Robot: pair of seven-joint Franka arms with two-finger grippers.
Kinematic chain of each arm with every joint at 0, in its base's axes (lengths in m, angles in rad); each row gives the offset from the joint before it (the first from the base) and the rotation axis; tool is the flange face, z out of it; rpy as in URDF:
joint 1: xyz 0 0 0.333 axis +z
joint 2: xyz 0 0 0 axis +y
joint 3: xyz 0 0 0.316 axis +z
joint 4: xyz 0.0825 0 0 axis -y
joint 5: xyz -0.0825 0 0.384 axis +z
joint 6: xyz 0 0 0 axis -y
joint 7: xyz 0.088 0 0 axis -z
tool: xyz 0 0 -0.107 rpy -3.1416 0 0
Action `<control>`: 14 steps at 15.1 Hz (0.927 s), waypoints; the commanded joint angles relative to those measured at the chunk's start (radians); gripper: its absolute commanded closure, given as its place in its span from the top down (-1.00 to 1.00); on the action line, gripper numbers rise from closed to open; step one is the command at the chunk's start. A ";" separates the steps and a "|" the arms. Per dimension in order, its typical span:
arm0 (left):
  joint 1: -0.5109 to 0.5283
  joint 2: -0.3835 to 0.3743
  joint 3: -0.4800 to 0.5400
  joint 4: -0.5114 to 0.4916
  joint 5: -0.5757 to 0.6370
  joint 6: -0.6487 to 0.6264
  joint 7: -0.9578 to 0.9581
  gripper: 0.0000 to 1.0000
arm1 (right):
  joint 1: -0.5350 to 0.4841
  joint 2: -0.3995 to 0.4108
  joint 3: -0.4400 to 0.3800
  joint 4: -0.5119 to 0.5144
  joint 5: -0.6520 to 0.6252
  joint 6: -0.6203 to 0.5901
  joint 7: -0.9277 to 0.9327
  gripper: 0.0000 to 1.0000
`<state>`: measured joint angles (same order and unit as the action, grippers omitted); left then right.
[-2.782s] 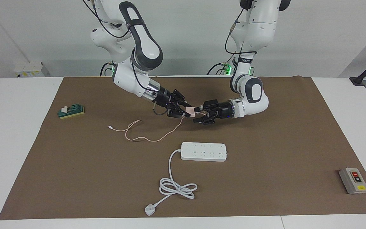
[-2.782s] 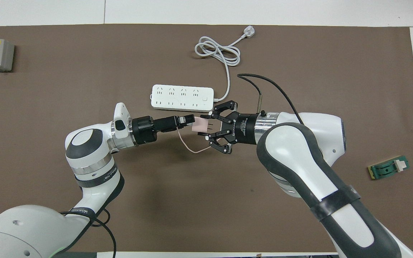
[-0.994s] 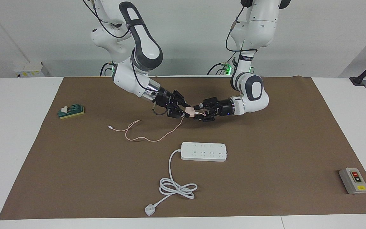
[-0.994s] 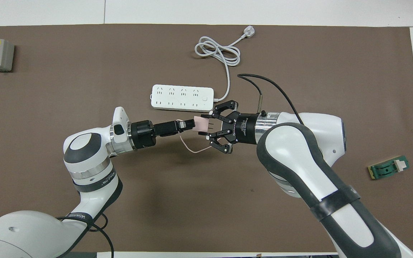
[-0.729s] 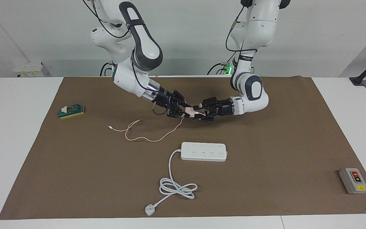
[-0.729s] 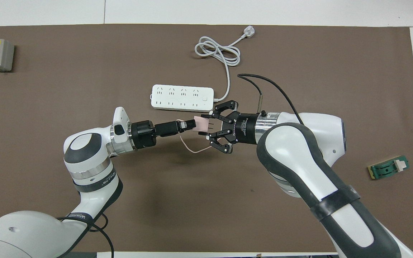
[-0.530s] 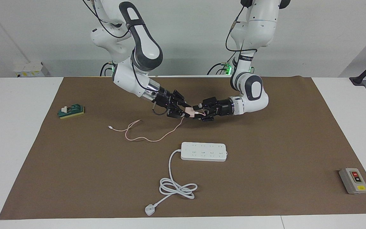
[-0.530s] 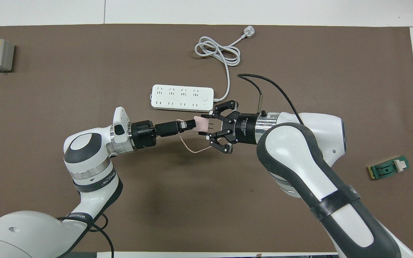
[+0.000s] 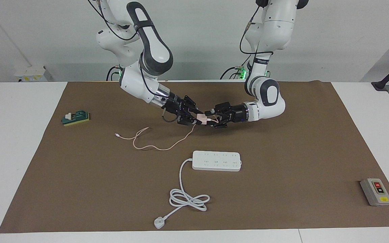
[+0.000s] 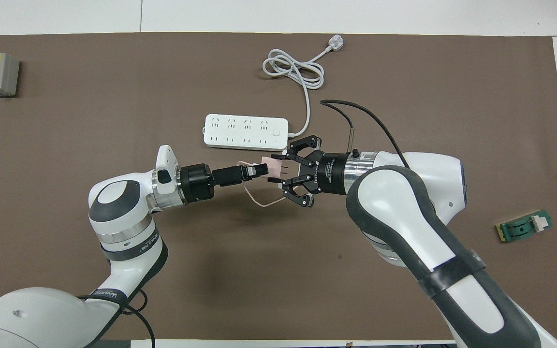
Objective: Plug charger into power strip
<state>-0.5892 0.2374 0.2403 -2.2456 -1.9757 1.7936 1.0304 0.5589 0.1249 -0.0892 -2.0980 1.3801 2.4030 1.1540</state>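
**A:** Start at the right arm's end of the table. What's there?

**B:** A small green block with a white piece on top (image 9: 75, 118), sitting on the brown mat (image 9: 282, 152) close to its edge. Next comes the thin pink cable (image 9: 154, 147), which lies in loose curves on the mat with one end free. The other end rises to the charger.

**A:** And where is the charger?

**B:** The pale pink charger (image 9: 201, 117) is up off the mat, over the bare stretch between the robots and the power strip. It sits between the two grippers, which meet tip to tip. The overhead view shows its prongs pointing toward the right arm's wrist.

**A:** Who holds it?

**B:** The right gripper (image 9: 198, 118) reaches in slanting down and pinches the charger between its fingertips, with its outer links splayed to the sides. The left gripper (image 9: 209, 118) comes in level from the other arm and is at the end where the cable leaves. I cannot tell whether it has a grip on the charger.

**A:** And the strip?

**B:** The white power strip (image 9: 216, 160) lies flat, farther from the robots than the charger, and nothing is plugged into it. Its thick white cord (image 9: 187, 199) loops farther out and ends in a three-pin plug (image 9: 159, 222). A grey switch box (image 9: 375, 191) with a red and dark switch and a yellow label sits well apart, at the left arm's end.
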 commanded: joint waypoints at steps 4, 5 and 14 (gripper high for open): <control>-0.029 -0.023 0.011 -0.020 0.006 0.033 0.011 0.33 | 0.009 -0.025 -0.001 -0.028 0.027 0.030 -0.040 -1.00; -0.031 -0.023 0.011 -0.020 0.006 0.033 0.011 0.31 | 0.009 -0.025 -0.001 -0.028 0.027 0.030 -0.040 -1.00; -0.031 -0.023 0.011 -0.019 0.006 0.035 0.013 -0.10 | 0.009 -0.028 -0.001 -0.028 0.027 0.030 -0.046 -1.00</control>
<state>-0.5996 0.2374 0.2401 -2.2456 -1.9757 1.8082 1.0305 0.5589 0.1248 -0.0892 -2.0990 1.3801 2.4037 1.1484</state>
